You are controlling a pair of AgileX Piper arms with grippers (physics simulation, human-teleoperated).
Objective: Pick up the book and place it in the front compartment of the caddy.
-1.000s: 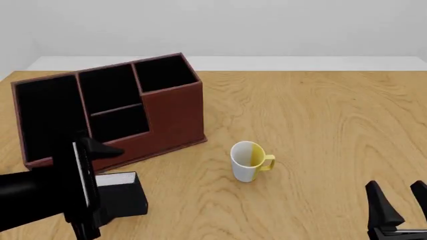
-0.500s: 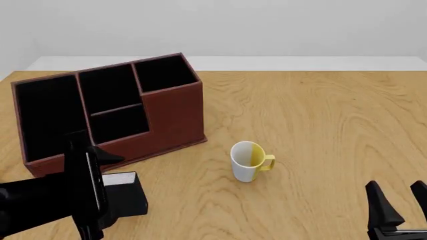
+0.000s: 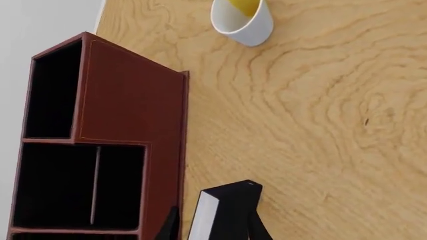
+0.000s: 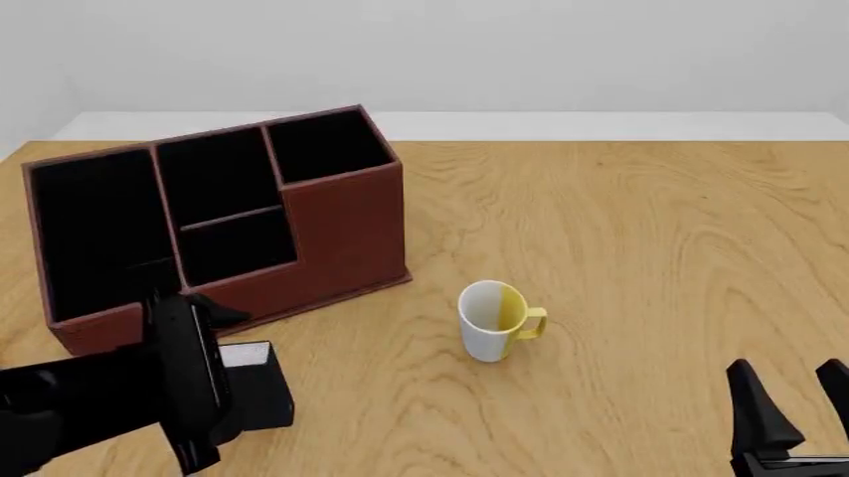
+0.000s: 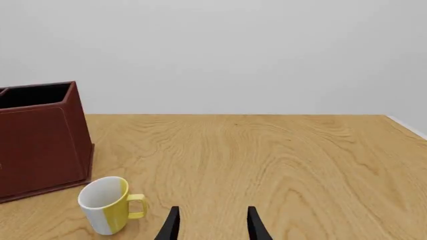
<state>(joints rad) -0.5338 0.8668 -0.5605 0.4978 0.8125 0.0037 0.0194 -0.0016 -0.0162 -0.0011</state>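
The book (image 4: 256, 383), black with white page edges, stands on the table just in front of the caddy (image 4: 348, 231). My left gripper (image 4: 213, 397) is lowered over it. In the left wrist view the left gripper (image 3: 213, 231) is open, with one finger on each side of the book (image 3: 223, 212); no contact shows. The reddish-brown caddy (image 3: 130, 110) has black-lined compartments, the low front one (image 4: 239, 243) facing the book. My right gripper (image 4: 798, 417) stands open at the near right with nothing between its fingers (image 5: 172, 225).
A white-and-yellow mug (image 4: 495, 318) stands upright in the middle of the table, right of the caddy and the book; it also shows in both wrist views (image 3: 243, 20) (image 5: 107, 204). The caddy's end wall (image 5: 40, 145) shows in the right wrist view.
My left arm has sunk lower and shifted slightly right, bringing its fingers down around the book. The book, mug, caddy and right arm have not moved.
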